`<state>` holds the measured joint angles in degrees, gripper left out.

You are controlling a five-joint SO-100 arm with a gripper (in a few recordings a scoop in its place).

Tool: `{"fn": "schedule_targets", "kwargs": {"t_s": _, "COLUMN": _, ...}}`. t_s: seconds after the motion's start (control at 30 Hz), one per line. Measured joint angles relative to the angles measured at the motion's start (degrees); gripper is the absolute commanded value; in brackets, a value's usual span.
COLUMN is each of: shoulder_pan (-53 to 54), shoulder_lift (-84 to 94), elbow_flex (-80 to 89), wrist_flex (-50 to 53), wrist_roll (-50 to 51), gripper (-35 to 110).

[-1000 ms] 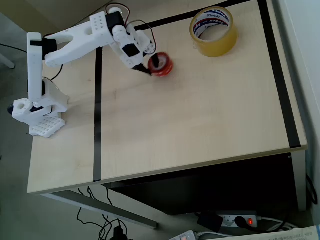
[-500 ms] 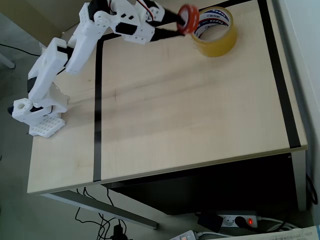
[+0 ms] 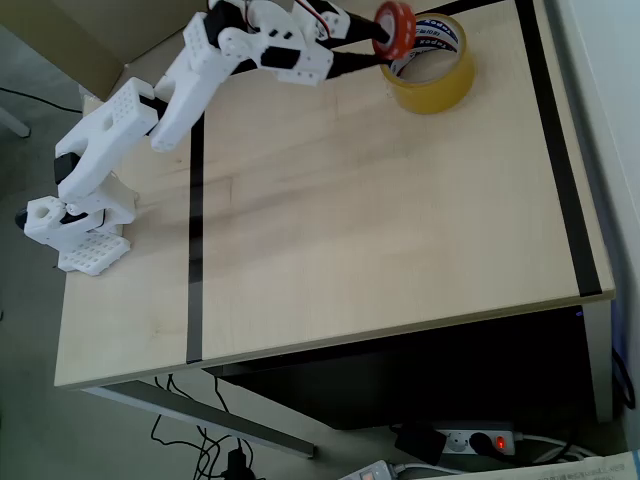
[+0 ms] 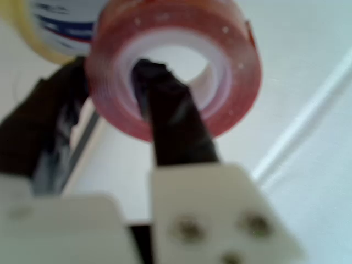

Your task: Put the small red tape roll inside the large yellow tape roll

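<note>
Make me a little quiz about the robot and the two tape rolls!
1. True or false: the gripper grips the small red tape roll, one finger through its hole.
2. Where is the red roll? A) flat on the table B) held up at the large yellow tape roll's left rim, overhead view
3. Fill in: the yellow roll's inner core is white with ____ print.

Key: 1 true. 2 B. 3 blue and red.

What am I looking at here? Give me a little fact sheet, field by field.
Robot: white arm on a pale wooden table
Hand: shut on the red roll, one finger through its hole
Red roll: lifted, at the yellow roll's left rim
Yellow roll: flat on the table, hole up
Task status: red roll not yet inside
</note>
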<state>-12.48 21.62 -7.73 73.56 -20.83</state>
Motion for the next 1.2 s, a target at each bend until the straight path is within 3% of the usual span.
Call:
{"fn": "schedule_targets", "kwargs": {"t_s": 0.3, "shoulder_pan": -0.1, "shoulder_lift": -0.1, "elbow_flex": 0.0, "wrist_flex": 4.8, "wrist_roll": 0.0, "gripper": 20}}
{"fn": "schedule_targets", "kwargs": {"t_s": 0.43, "shoulder_pan": 0.2, "shoulder_lift": -0.1, "elbow_flex": 0.0, "wrist_flex": 9.7, "wrist_roll": 0.0, "gripper": 0}}
{"fn": "schedule_targets", "kwargs": {"t_s": 0.67, "shoulder_pan": 6.8, "shoulder_lift": 8.5, "elbow_flex": 8.9, "wrist_flex": 26.5, "wrist_roll": -0.4, "gripper": 0}}
{"fn": "schedule_targets", "kwargs": {"t_s": 0.8, "shoulder_pan": 11.0, "shoulder_lift": 24.4, "elbow_flex": 26.1, "wrist_flex": 28.8, "wrist_roll": -0.4, "gripper": 0}}
{"fn": "schedule_targets", "kwargs": {"t_s": 0.93, "shoulder_pan": 7.4, "shoulder_lift": 42.9, "elbow_flex": 51.8, "wrist_flex": 29.1, "wrist_roll": 0.1, "gripper": 0}}
{"fn": "schedule_targets", "kwargs": {"t_s": 1.03, "shoulder_pan": 4.8, "shoulder_lift": 57.8, "elbow_flex": 71.4, "wrist_flex": 22.7, "wrist_roll": 2.0, "gripper": 0}}
{"fn": "schedule_targets", "kwargs": {"t_s": 1.2, "shoulder_pan": 9.0, "shoulder_lift": 85.5, "elbow_flex": 112.7, "wrist_flex": -8.1, "wrist_roll": 4.7, "gripper": 0}}
